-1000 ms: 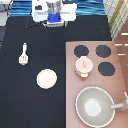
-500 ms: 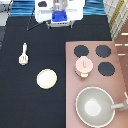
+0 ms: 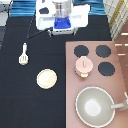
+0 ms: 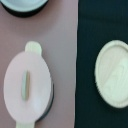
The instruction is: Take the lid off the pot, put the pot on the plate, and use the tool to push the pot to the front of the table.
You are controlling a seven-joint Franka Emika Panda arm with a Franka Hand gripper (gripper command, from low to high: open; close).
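No steps done — lid [image 3: 83, 62] on pot [image 3: 82, 71] | plate [image 3: 46, 78] bare, tool [image 3: 23, 55] untouched on counter [image 3: 30, 105] | gripper [image 3: 62, 23] high at the exterior view's top — fingers open, holding nothing

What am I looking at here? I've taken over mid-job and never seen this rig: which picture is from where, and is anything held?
This is one robot arm at a black table. The wide picture looks down from above. The arm stands at its top, and its tool hangs there, far from everything. The close picture comes from a camera on the arm's hand. The lid sits on the pot, on the stove at the exterior view's right, above a large pan. The plate and spatula lie on the table, untouched.
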